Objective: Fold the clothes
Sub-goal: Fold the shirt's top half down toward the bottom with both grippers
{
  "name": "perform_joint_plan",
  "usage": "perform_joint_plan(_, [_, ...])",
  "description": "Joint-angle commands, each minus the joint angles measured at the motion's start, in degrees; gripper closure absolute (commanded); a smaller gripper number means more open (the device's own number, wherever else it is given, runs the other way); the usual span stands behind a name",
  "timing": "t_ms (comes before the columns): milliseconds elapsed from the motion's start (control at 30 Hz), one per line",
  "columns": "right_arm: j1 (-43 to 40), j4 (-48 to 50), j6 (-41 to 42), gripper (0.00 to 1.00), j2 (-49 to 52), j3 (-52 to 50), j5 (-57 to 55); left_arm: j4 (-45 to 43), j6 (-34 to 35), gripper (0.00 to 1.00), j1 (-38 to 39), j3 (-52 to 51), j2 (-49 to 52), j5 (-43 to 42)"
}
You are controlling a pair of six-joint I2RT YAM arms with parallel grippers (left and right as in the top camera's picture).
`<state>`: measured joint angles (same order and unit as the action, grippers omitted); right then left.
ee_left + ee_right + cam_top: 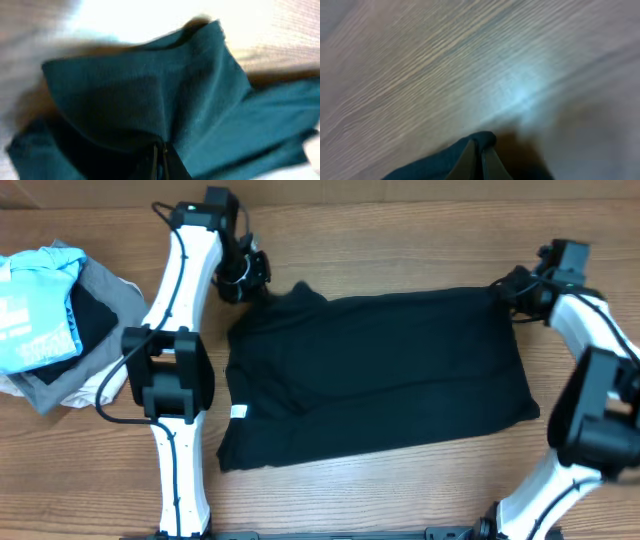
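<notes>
The black T-shirt [380, 370] lies on the tabletop [350, 500]. The left end effector [252, 282] pinches one corner; the right end effector [507, 288], another.

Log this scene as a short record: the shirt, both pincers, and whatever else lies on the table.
T-shirt: black, spread out on the table
label: white, near the T-shirt's left edge
left pincer: shut on the far left corner, fabric tented up
right pincer: shut on the far right corner
pile: light blue, grey and white garments, left of the left arm, apart from the T-shirt
</notes>
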<state>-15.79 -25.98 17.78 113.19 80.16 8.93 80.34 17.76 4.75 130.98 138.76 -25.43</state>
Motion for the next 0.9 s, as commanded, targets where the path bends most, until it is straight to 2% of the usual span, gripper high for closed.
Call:
perform_joint_plan(0, [-0.7,-6.4,0.3,0.96,-7.4,0.6,-3.6,3.1,-4.1,0.96,-1.1,1.5,-4.9,-7.9])
perform_joint_plan(100, [-0.7,-15.8,0.3,0.96,-10.5,0.6,-6.2,6.6,-7.7,0.96,-1.0,1.5,-6.4,-9.8])
perform_joint_plan(267, [-0.7,-30.9,0.2,0.96,-12.3,0.6,-7.0,15.6,-14.1,0.96,-1.0,1.5,-8.7,-7.8])
perform_joint_plan(400, [-0.7,-40.9,0.3,0.96,-12.2,0.6,-11.4,16.5,-14.4,0.96,-0.7,-0.6,-10.6,-8.2])
perform_joint_plan(567, [-0.8,-47.3,0.3,0.96,-12.2,0.6,-18.1,16.5,-14.3,0.96,0.5,-5.6,-14.3,-5.7])
perform_joint_plan(867, [-3.6,-52.4,0.3,0.96,-12.2,0.5,-20.9,15.8,-15.0,0.96,4.2,-24.5,-24.4,-2.2])
